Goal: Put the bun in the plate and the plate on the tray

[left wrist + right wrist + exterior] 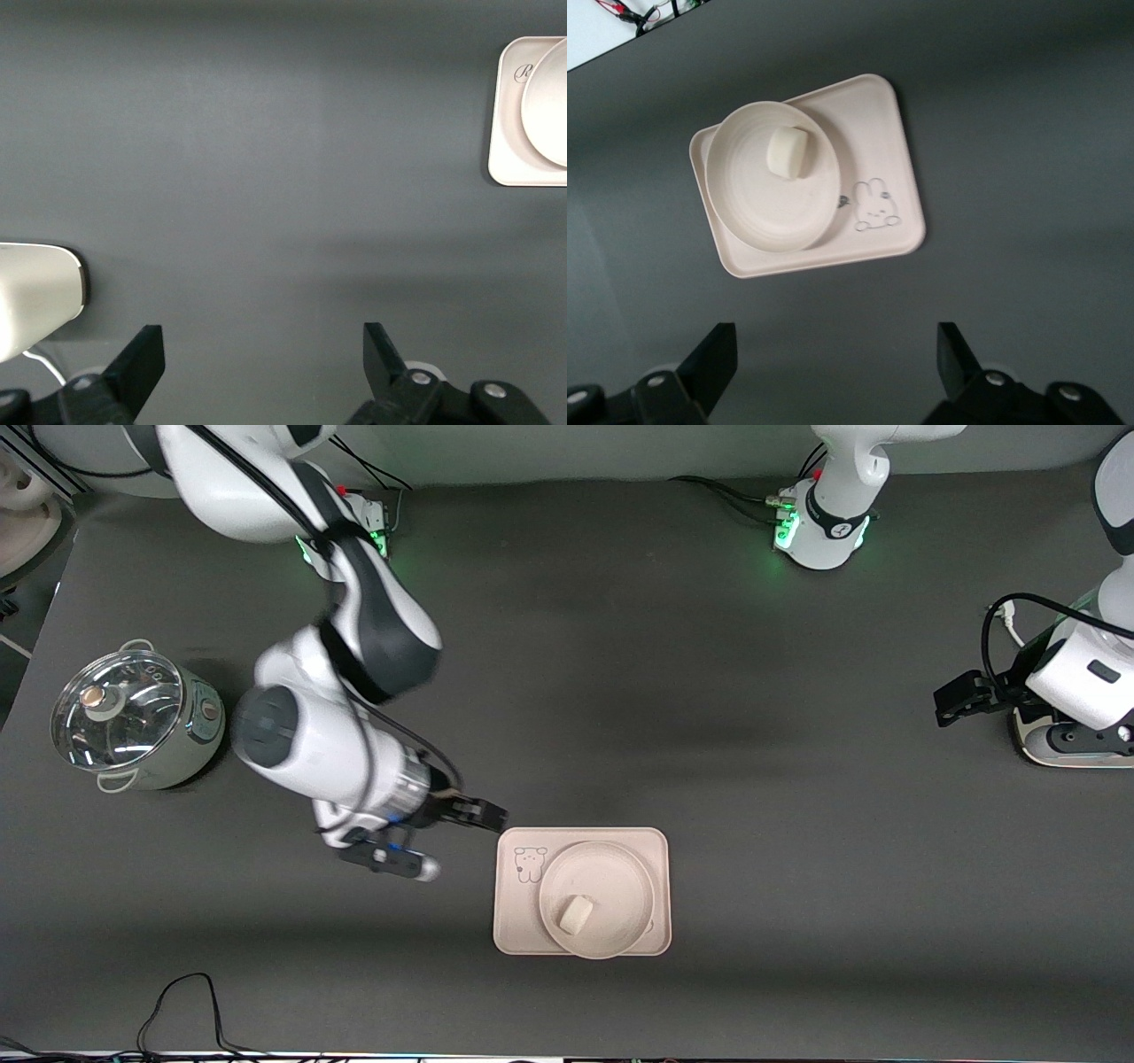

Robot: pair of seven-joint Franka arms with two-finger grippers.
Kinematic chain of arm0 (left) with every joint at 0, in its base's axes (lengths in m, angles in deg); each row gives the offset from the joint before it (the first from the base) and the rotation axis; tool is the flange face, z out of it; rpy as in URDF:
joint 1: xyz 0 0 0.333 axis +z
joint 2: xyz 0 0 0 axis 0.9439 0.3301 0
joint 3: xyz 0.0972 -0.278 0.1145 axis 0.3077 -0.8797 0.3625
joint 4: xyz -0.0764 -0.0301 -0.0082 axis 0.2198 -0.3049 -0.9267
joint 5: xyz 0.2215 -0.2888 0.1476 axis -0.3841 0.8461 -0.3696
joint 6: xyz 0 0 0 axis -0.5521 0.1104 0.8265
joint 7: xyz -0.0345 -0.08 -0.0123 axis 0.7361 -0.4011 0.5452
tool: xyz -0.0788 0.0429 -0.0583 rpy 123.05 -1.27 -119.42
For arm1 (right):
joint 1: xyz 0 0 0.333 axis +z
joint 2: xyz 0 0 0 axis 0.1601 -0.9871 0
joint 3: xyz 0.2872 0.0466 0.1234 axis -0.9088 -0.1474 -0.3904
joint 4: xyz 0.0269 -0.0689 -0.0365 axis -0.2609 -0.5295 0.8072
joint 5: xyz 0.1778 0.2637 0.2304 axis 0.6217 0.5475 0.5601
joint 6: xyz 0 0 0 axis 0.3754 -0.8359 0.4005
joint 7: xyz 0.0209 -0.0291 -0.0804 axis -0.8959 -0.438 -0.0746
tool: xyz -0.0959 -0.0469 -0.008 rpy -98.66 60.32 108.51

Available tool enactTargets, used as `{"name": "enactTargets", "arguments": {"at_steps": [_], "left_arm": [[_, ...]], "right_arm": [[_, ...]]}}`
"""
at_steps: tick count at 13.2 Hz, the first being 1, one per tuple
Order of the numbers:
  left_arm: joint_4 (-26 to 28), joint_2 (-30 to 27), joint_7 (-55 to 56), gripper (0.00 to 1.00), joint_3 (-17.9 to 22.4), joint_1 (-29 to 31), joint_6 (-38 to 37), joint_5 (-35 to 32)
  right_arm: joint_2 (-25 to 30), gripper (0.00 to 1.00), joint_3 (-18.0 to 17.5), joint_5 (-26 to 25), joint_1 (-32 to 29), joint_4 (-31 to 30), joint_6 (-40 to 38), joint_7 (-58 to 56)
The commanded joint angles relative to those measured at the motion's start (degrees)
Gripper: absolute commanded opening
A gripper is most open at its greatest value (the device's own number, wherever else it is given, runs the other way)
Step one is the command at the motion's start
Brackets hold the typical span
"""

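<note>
The bun (574,913) lies in the plate (611,868), and the plate sits on the tray (660,850), which has a rabbit drawing at one corner. My right gripper (485,816) is open and empty, over the bare table just beside the tray's corner at the right arm's end. In the right wrist view, its own gripper (833,363) is clear of the tray (877,124), plate (771,212) and bun (788,152). My left gripper (957,700) is open and empty, well away at the left arm's end. The left wrist view, with its open gripper (263,363), shows only a part of the tray (509,142) and plate (551,106).
A small pale green pot with a glass lid (133,717) stands at the right arm's end of the table. A white device with a cable (1072,744) sits under the left arm; it also shows in the left wrist view (35,297). A black cable (177,1001) lies at the table's near edge.
</note>
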State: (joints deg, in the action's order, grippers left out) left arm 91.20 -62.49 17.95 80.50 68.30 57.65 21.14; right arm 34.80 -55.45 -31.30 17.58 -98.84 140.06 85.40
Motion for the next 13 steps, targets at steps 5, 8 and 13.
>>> {"name": "enactTargets", "arguments": {"at_steps": [5, 8, 13], "left_arm": [[-1.8, -0.6, -0.4, 1.00, 0.0, -0.1, -1.2, 0.4], [-2.2, -0.7, -0.4, 1.00, 0.0, 0.0, -1.8, 0.4], [-2.6, -0.7, -0.4, 1.00, 0.1, 0.0, -2.3, 0.4]], "right_arm": [[25.1, 1.00, -0.8, -6.2, -13.2, -17.9, -14.5, -21.2], [29.5, 1.00, -0.9, -11.2, -18.7, -21.3, -16.5, -30.6], [30.4, 1.00, 0.4, -17.2, -20.0, -21.5, -17.9, -34.1]]}}
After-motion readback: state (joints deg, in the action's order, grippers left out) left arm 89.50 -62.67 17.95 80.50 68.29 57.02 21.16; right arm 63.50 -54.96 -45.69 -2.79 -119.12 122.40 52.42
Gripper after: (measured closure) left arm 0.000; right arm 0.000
